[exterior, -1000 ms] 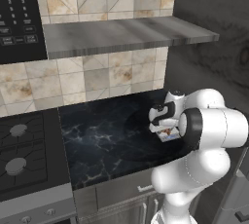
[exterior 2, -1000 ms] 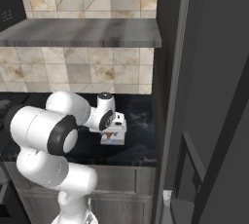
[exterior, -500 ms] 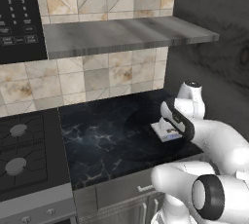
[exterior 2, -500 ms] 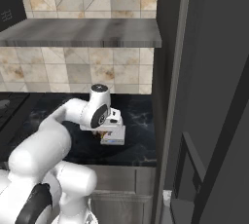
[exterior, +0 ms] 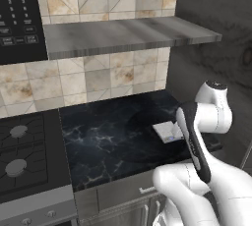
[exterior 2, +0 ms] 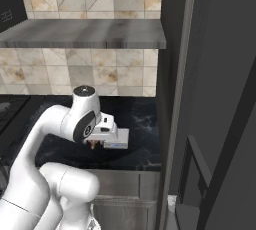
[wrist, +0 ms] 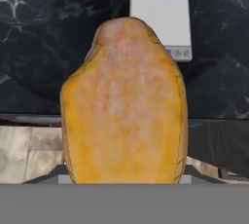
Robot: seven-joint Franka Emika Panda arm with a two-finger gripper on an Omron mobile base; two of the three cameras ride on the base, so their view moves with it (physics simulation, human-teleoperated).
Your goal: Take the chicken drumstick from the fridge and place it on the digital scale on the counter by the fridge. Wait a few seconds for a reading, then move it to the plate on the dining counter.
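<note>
Hand view: the chicken drumstick [wrist: 124, 103] fills the centre of the frame, long axis running bottom to top, broad end low, narrower end high. It is golden-orange with a paler, mottled middle. The pincer has it clamped, jaws about half-spread around it; the tips are hidden behind the meat.

The digital scale [wrist: 160, 23] lies on the black counter [wrist: 44, 47] at upper centre-right, bare, just beyond the drumstick's narrow end. In the right base view the meat [exterior 2: 93, 145] hangs just left of the scale [exterior 2: 116, 139].

Judgement: the drumstick sits off the scale.
</note>
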